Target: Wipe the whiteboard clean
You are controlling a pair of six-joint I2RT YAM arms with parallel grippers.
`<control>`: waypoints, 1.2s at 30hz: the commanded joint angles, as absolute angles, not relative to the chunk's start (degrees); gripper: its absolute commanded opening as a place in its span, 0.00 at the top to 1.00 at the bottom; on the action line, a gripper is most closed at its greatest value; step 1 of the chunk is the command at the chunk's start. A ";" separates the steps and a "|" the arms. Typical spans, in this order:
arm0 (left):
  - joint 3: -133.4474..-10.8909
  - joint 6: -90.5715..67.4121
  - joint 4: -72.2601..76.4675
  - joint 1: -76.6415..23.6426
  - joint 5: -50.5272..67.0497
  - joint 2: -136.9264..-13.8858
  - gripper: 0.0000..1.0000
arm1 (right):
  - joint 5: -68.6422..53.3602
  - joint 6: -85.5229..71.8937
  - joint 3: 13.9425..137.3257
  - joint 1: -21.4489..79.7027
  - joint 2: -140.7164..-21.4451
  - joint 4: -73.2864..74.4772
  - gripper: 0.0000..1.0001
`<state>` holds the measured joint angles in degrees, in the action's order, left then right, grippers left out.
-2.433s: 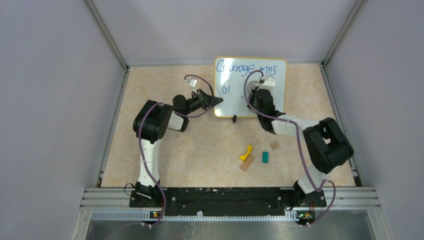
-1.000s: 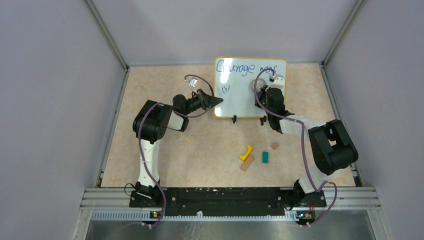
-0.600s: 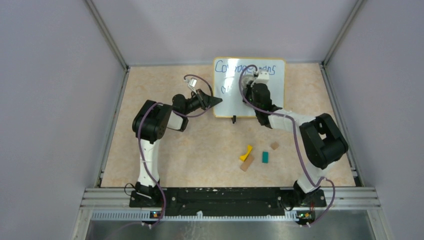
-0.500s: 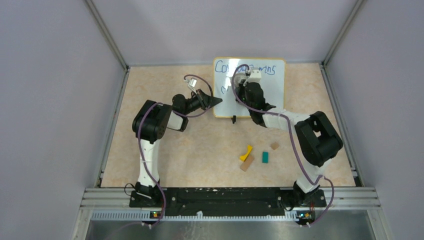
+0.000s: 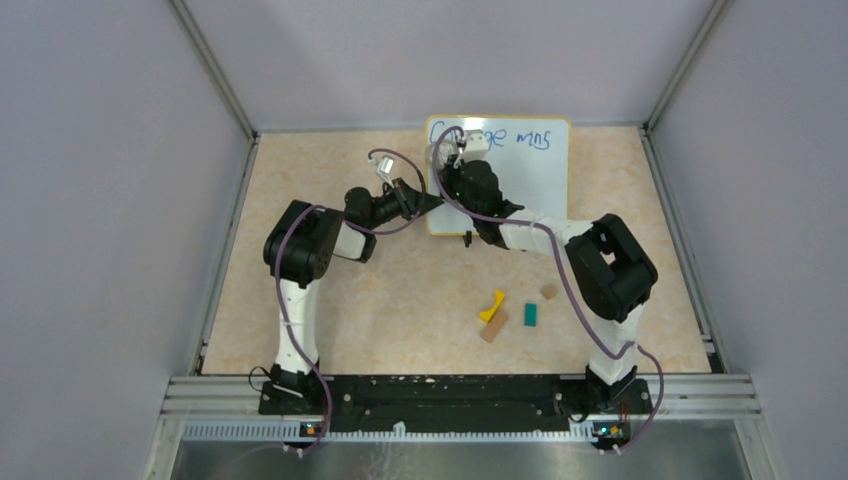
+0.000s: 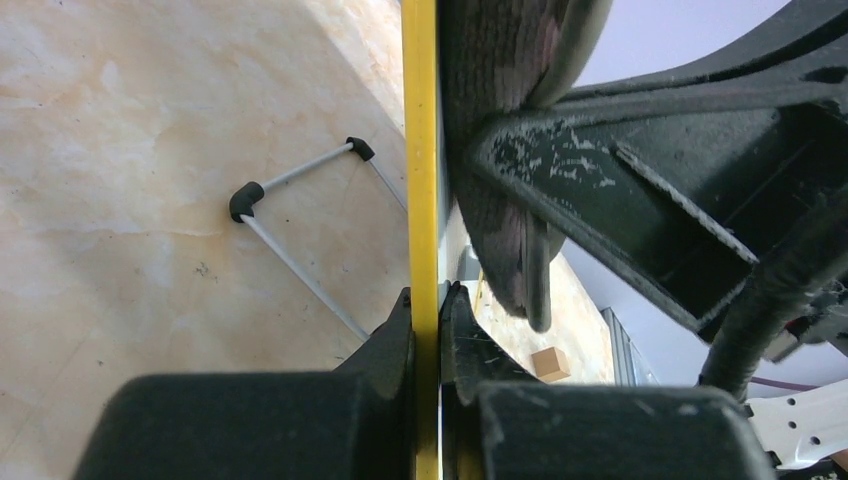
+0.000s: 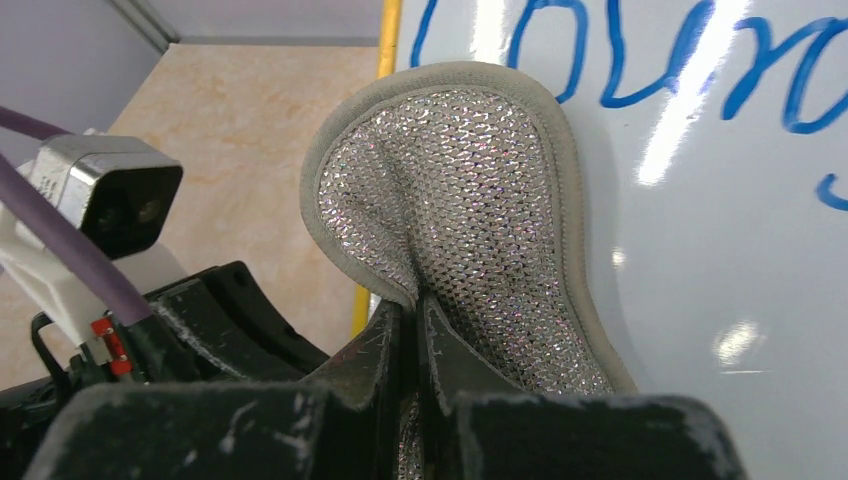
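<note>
The whiteboard (image 5: pixel 530 180), white with a yellow frame, stands upright at the back of the table. Blue handwriting (image 5: pixel 520 139) runs along its top. My left gripper (image 5: pixel 432 203) is shut on the board's left frame edge (image 6: pixel 421 150), one finger on each side (image 6: pixel 427 292). My right gripper (image 5: pixel 455 168) is shut on a grey mesh cloth (image 7: pixel 470 190) and presses it against the board's upper left part (image 7: pixel 720 250), just below the blue letters (image 7: pixel 640 60). The cloth also shows in the left wrist view (image 6: pixel 500 100). My right arm hides the board's lower left area.
Small blocks lie on the table in front of the board: a yellow one (image 5: pixel 492 305), a tan one (image 5: pixel 494 325), a teal one (image 5: pixel 531 314) and a brown cube (image 5: pixel 549 291). The board's wire foot (image 6: pixel 250 197) rests behind it. Enclosure walls close three sides.
My right gripper has swept the cloth leftward across the board, from its right half to its upper left. The left gripper has kept its hold on the frame.
</note>
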<state>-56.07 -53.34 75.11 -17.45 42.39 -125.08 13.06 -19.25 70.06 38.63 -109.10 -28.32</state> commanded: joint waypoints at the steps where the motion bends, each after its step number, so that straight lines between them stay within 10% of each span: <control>1: -55.56 -39.57 70.44 -17.84 36.77 -123.77 1.00 | 7.27 -19.71 71.47 41.48 -111.63 -27.09 1.00; 36: -54.76 -37.82 69.09 -17.31 36.34 -122.42 1.00 | 17.63 -23.63 49.17 20.68 -93.08 -22.81 1.00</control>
